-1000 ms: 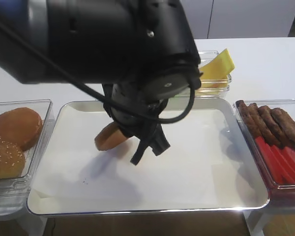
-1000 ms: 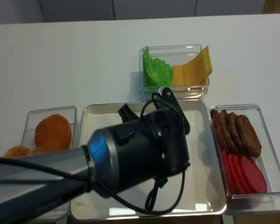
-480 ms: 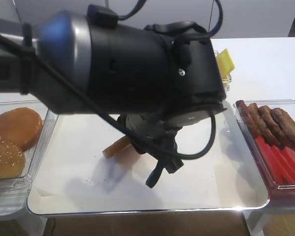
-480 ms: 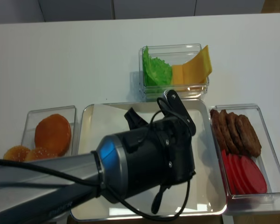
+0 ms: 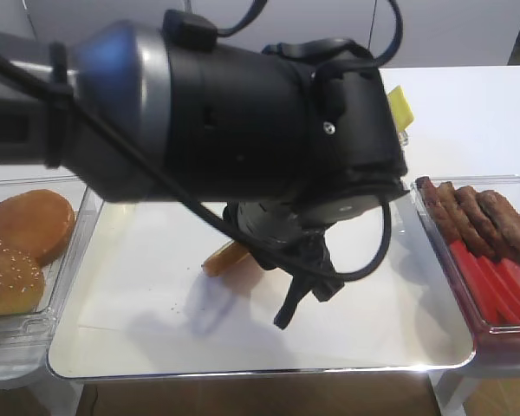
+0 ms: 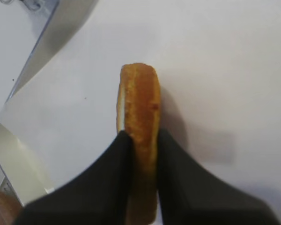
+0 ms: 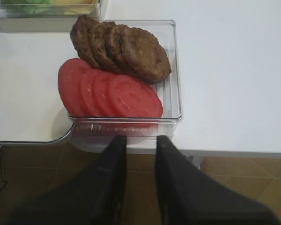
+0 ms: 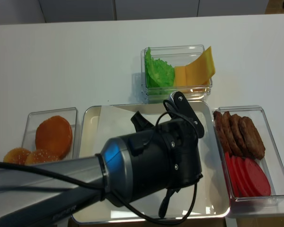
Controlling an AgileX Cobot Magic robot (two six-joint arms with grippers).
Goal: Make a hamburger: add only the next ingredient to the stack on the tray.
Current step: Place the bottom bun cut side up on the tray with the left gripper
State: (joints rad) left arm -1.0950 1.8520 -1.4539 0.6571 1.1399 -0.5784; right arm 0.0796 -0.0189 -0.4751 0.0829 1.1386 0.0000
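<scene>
Left wrist view: bun half (image 6: 139,136) pinched on edge between the left gripper (image 6: 141,187) jaws, golden crust one side, pale cut face the other, hanging over white paper.
Left jaws: clamped on the bun half's two faces, so the bun stands vertical, not flat.
Bun position: over the metal tray (image 5: 243,368), roughly mid-tray, a touch toward the left edge; whether its lower rim touches the paper I cannot tell.
Stack: nothing else shows on the paper lining, so this bun half looks like the base layer, not yet laid down.
Right gripper (image 7: 139,150): parked off the front edge of the worktop, below the clear container (image 7: 174,70) of tomato slices (image 7: 110,93) and meat patties (image 7: 122,51); jaws stand a narrow gap apart, holding nothing.
Left edge: container with a plain bun (image 5: 30,224) and a sesame-seeded bun (image 5: 7,277), untouched.
Back edge: lettuce (image 8: 158,73) and cheese slices (image 8: 196,71) in their own container.
Risk one: released while upright, the bun could roll or topple crust-up or cut-face-up by chance, since nothing steadies it.
Risk two: a release from height could bounce it toward the tray rim.
Risk three: the big arm body blocks both high views, so landing orientation is hard to confirm.
Need: tilt toward flat, lower close, then part the jaws.
</scene>
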